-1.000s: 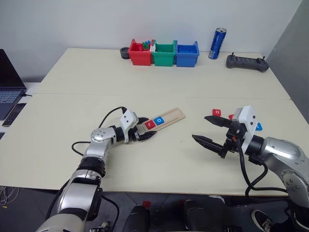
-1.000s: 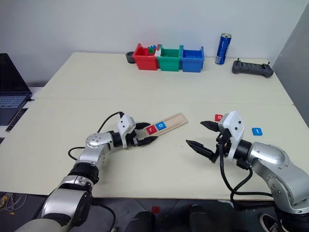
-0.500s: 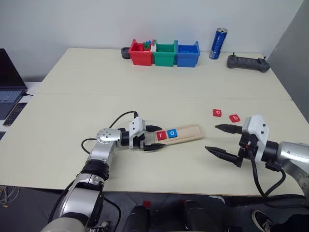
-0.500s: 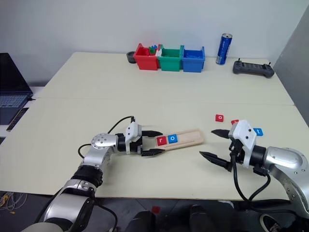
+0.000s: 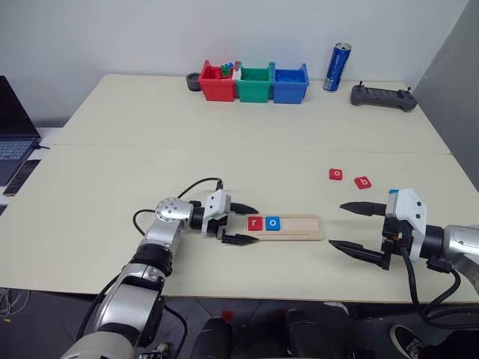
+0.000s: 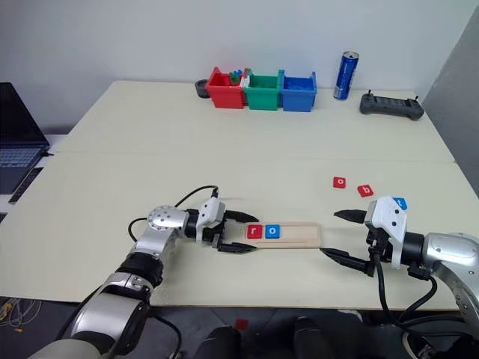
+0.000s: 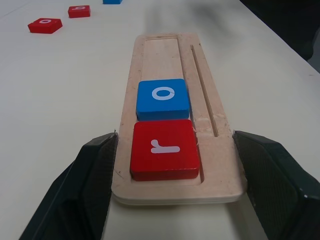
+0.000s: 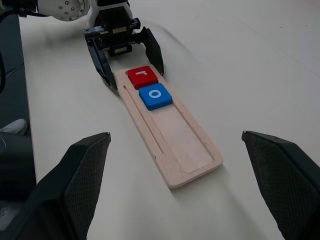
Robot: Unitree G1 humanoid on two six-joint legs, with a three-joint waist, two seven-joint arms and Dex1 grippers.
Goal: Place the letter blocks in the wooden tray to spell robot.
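Observation:
The wooden tray (image 5: 296,227) lies flat near the table's front edge, running left to right. My left gripper (image 5: 251,224) is shut on its left end, one finger on each long side. In the tray's groove next to that end sit a red letter block "r" (image 7: 163,148) and a blue "o" (image 7: 163,98). Two red blocks, an "o" (image 5: 337,174) and a "b" (image 5: 362,182), lie loose on the table to the right. A blue block (image 6: 400,203) peeks out behind my right gripper (image 5: 337,224), which stands open and empty just off the tray's right end.
At the table's back stand red (image 5: 216,84), green (image 5: 254,84) and blue (image 5: 290,84) bins, a blue can (image 5: 337,67) and a black controller (image 5: 384,97). A laptop (image 5: 15,127) and a phone (image 5: 22,177) sit off the left edge.
My left gripper has swung the tray from a diagonal to lying straight across, nearer the front edge. My right gripper has drawn away to the right, uncovering the loose red blocks.

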